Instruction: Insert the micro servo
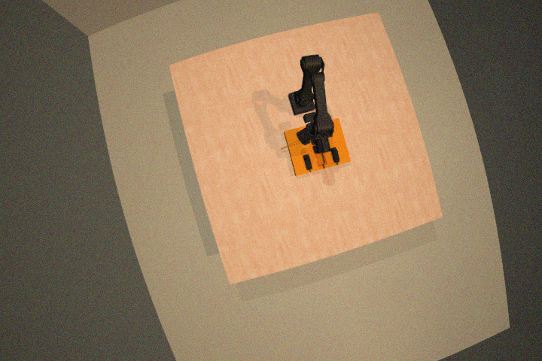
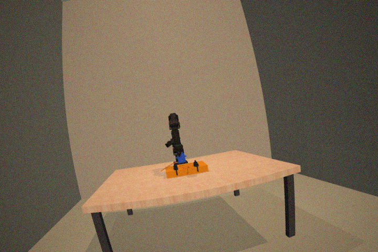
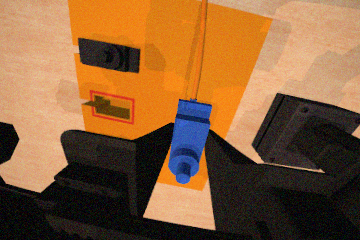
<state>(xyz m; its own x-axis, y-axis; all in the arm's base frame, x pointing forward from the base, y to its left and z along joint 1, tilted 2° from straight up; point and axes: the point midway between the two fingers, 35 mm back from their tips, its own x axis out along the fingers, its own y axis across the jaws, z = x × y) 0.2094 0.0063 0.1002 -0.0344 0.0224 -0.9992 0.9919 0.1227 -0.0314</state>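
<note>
My gripper is shut on the loose blue micro servo, one finger on each side of its body. The servo appears a little above the orange deck, back from the pocket. Its output shaft shows at the near end in the wrist view. Its orange cable trails away over the deck. The red outline of the empty pocket is to the left of the servo in the wrist view, with a side notch at the deck's edge. In the top view the arm hides the servo.
Two black servos sit in the deck on either side of the pocket, one and another. The arm's black base stands on the wooden table behind the deck.
</note>
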